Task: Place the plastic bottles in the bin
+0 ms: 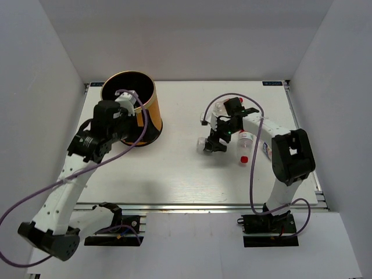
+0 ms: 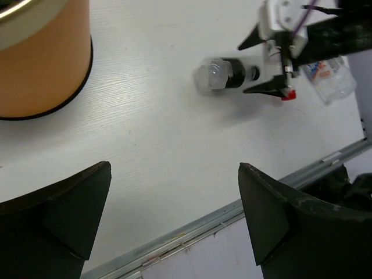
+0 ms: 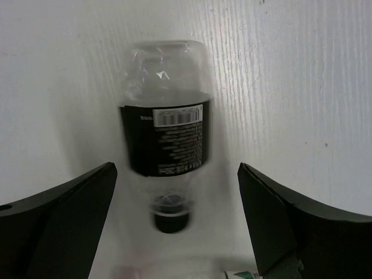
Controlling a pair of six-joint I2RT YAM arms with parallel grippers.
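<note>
A clear plastic bottle with a dark label (image 1: 203,144) lies on its side on the table; it also shows in the left wrist view (image 2: 224,74) and the right wrist view (image 3: 165,122). My right gripper (image 1: 214,142) (image 3: 176,168) is open just over it, and the bottle's dark-capped neck lies between the fingers, untouched. The orange-yellow bin (image 1: 131,107) (image 2: 40,58) stands at the back left. My left gripper (image 1: 132,125) (image 2: 174,165) is open and empty beside the bin's front right. A red-capped clear bottle (image 1: 245,145) and a blue-white labelled bottle (image 1: 266,150) (image 2: 328,78) lie under the right arm.
The table's front metal edge (image 2: 221,218) runs below the left gripper. White walls enclose the table on three sides. Purple cables loop off both arms. The right arm's dark elbow (image 1: 293,154) hangs over the table's right side.
</note>
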